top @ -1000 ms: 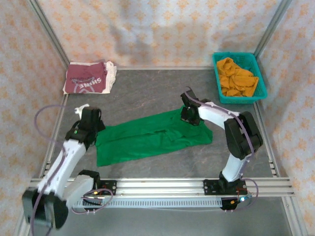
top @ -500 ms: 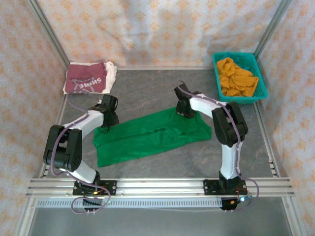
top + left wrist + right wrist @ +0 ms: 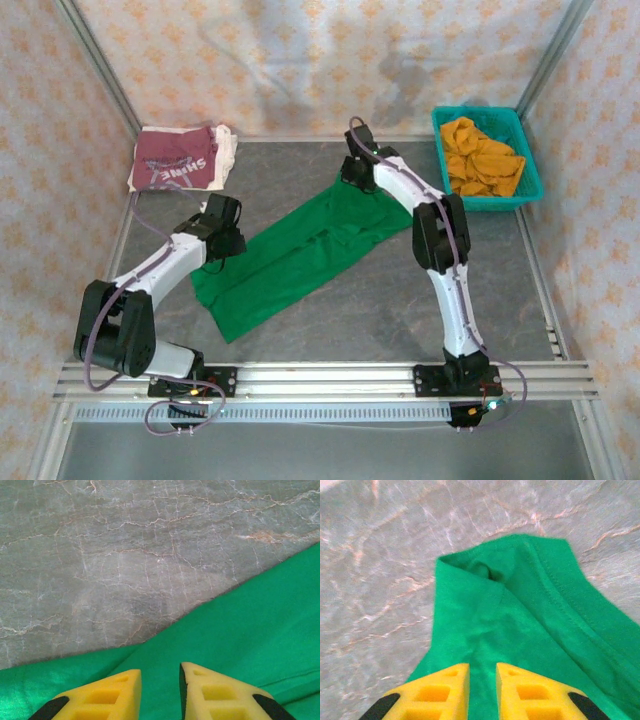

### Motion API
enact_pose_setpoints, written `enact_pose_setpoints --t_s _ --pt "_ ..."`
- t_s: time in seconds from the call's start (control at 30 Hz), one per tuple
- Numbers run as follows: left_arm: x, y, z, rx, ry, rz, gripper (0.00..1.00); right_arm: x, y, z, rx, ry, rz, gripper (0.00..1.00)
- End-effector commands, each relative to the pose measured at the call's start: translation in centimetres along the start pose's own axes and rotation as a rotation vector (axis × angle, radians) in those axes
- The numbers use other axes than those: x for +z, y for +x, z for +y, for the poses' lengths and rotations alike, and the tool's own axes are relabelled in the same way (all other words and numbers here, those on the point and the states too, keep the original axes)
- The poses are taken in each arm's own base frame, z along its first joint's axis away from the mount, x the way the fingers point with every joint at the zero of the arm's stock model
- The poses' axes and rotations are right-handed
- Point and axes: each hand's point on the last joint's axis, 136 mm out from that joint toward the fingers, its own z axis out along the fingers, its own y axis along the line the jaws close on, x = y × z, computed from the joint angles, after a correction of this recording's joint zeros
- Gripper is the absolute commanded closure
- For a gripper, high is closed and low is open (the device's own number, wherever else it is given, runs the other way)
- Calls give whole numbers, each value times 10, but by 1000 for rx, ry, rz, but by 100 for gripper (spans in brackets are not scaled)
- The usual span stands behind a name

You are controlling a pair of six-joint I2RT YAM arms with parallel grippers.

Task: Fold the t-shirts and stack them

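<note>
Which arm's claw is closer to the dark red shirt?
Left. The left gripper is at the left end of the green t-shirt, just in front of the maroon t-shirt; the right gripper is far to its right.

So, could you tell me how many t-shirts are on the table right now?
2. The green t-shirt lies spread diagonally mid-table; the maroon t-shirt sits folded at the far left corner. The orange cloth in the teal basket might be more.

White lettering on the maroon t-shirt (image 3: 178, 160) seems to read "SHINE", seen upside down.
</note>
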Motion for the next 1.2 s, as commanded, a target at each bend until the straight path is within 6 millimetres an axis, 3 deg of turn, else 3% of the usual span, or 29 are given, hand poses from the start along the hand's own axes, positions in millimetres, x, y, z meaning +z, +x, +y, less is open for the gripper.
enact_pose_setpoints --t_s 0.0,0.17,0.3,0.47,0.6,0.73,0.9,1.03,1.1,1.17 --pt "11 -10 -4 1 -1 27 74 -55 1 -12 -27 57 -28 78" --pt "36 -23 -19 14 14 56 75 -62 56 -54 27 144 36 84" --pt "52 -23 -32 42 32 105 79 -45 88 -68 31 177 104 90" --pt "58 -16 -33 39 36 111 79 -17 112 -68 14 199 170 93" --pt "55 -7 -26 30 22 126 79 4 113 -73 2 239 179 94" --pt "36 4 -17 10 17 118 78 27 105 -82 13 265 201 95" --pt "13 39 -22 15 48 161 78 50 64 -84 67 234 155 95" --pt "1 63 -43 35 139 201 77 68 23 -49 32 64 108 93" --pt "-5 63 -54 53 182 195 77 63 4 -24 -21 -17 98 91" --pt "-12 53 -63 61 221 164 77 45 -15 -7 -45 -55 82 89"
